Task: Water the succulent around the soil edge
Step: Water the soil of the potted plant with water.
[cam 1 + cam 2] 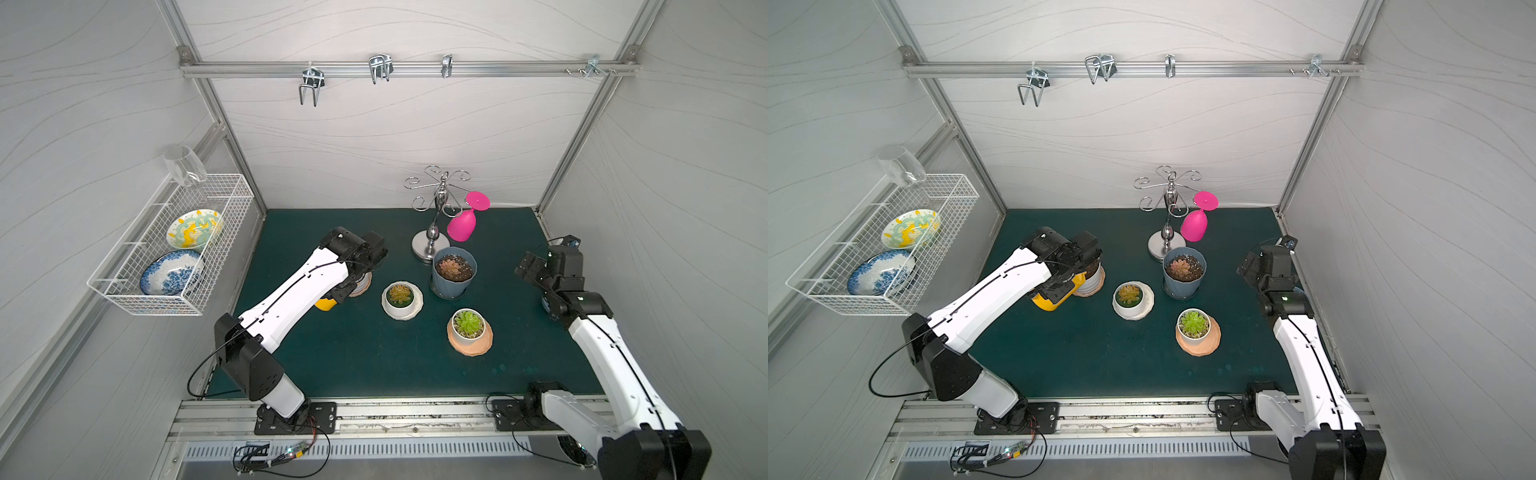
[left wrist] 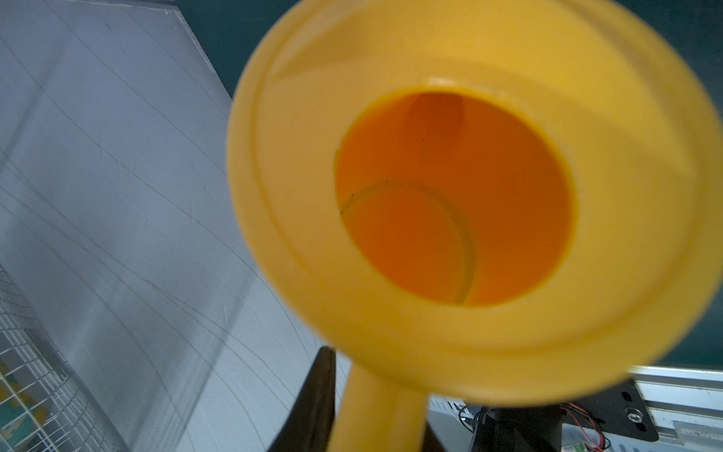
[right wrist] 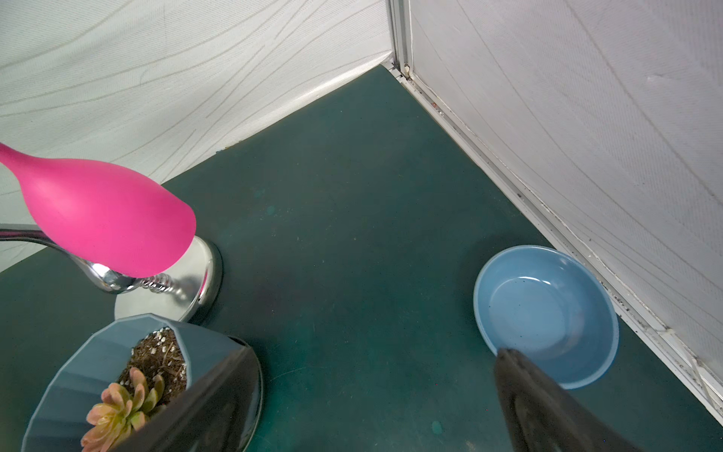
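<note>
A yellow watering can [image 2: 450,219] fills the left wrist view, seen from above into its round opening. My left gripper [image 2: 377,403] is shut on its handle [image 2: 375,415]. In both top views the can [image 1: 325,304] [image 1: 1050,301] peeks out under the left wrist, beside a ribbed white pot [image 1: 1094,279] on a pink saucer, whose plant is hidden. Three succulents show: a pinkish one in a blue-grey pot [image 1: 453,270], a yellow-green one in a white pot [image 1: 401,297], and a bright green one on a peach saucer [image 1: 469,328]. My right gripper [image 3: 367,391] hangs open and empty at the right.
A silver glass rack [image 1: 432,224] with a pink glass [image 1: 463,226] hanging on it stands behind the blue-grey pot. A blue bowl [image 3: 545,313] sits by the right wall under the right arm. A wire basket [image 1: 124,286] with two plates hangs on the left wall.
</note>
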{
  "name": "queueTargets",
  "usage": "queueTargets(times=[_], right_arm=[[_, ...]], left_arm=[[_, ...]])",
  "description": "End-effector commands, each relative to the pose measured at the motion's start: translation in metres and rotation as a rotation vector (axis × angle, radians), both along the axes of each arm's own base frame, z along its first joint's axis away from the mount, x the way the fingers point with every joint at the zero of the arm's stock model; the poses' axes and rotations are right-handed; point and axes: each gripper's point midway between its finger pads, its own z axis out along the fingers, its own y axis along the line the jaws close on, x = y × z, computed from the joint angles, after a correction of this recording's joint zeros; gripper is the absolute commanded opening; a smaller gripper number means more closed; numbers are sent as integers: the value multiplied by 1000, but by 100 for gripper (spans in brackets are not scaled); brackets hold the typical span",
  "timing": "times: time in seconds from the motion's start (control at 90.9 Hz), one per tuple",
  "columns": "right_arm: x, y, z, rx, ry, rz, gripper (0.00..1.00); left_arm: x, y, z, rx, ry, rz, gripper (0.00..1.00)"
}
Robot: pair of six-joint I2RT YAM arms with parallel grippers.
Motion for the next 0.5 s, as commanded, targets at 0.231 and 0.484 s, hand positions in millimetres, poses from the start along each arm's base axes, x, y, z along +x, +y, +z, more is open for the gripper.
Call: queueTargets(times=[0.231,0.484], right_arm=[[-2,-4,4,2,-23,-23,99],[-2,-4,4,4,-24,-23,99]], left_arm=[[-2,7,18,106,34,-9,0],[6,0,20,63,0,-18,0]])
